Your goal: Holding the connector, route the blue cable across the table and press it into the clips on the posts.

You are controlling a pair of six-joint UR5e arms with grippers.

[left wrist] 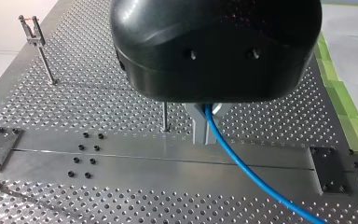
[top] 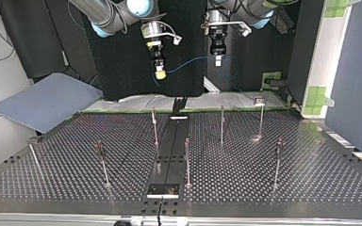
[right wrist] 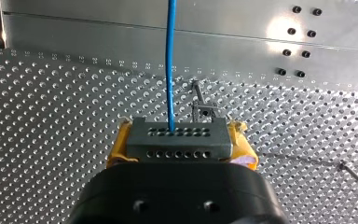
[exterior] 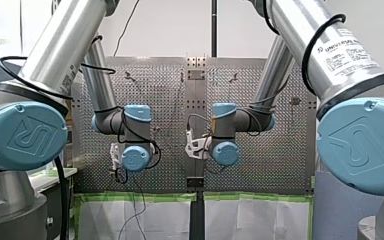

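Note:
High above the table's far edge in the top view, my right gripper [top: 160,71] with yellow pads and my left gripper [top: 218,59] hang side by side, and the blue cable [top: 193,60] sags between them. My right gripper [right wrist: 179,136] is shut on the grey connector [right wrist: 168,147], a block with rows of holes. The blue cable [right wrist: 170,60] leaves it straight ahead. My left gripper [left wrist: 206,134] has its metal fingers shut on the blue cable [left wrist: 242,161], which trails away below it. Several thin posts with clips [top: 154,125] stand on the perforated table [top: 311,174].
A post clip [right wrist: 204,108] stands just ahead of the connector. Another clipped post [left wrist: 37,44] stands off to the side of my left gripper. A grey-blue board [top: 42,101] lies at the top view's left. A black plate [top: 162,189] sits on the centre rail near that view's bottom.

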